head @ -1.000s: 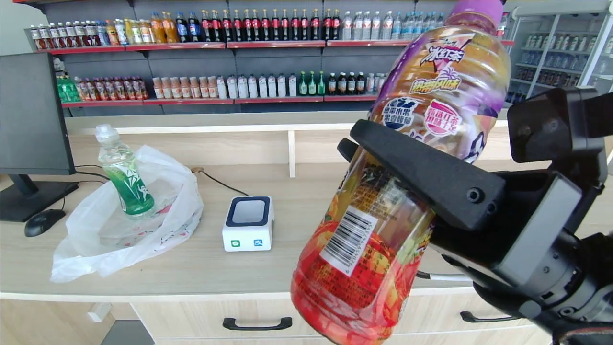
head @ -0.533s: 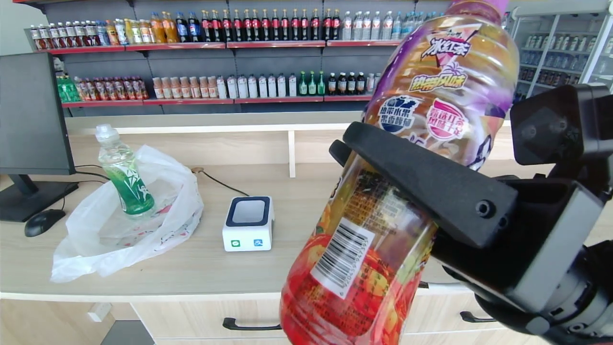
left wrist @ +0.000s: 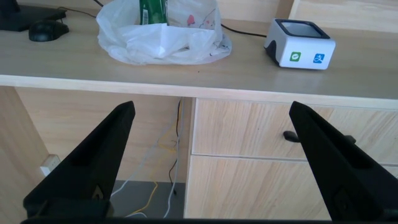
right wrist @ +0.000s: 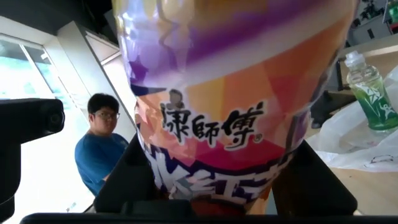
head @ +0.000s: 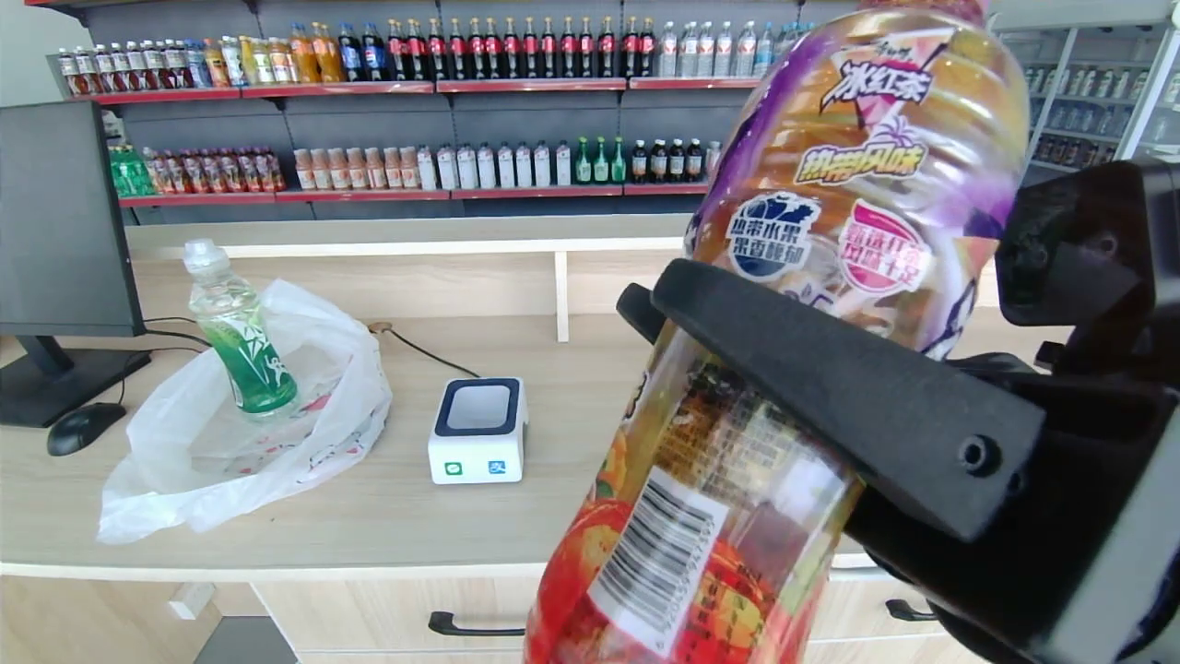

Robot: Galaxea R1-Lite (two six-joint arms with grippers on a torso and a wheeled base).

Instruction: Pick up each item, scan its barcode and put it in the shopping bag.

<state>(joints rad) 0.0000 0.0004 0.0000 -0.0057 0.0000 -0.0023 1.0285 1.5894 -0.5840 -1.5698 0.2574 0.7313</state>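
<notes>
Counter (head: 387, 516) was partly hidden by the tea bottle (head: 830, 231) clamped tilted in the right gripper (head: 648, 293).
Shopping bag (head: 304, 443) was seen holding an upright green bottle (head: 241, 341), beside the scanner (head: 477, 443); the left gripper (left wrist: 211, 109) was spread wide below the counter edge.

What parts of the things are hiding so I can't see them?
Tea bottle: head view, top and base cut off by the picture's edges.
Its middle: head view, covered by the right end effector.
Green bottle: left wrist view, upper part cut off by the edge.
Shelf bottles: head view, labels too small to read.
</notes>
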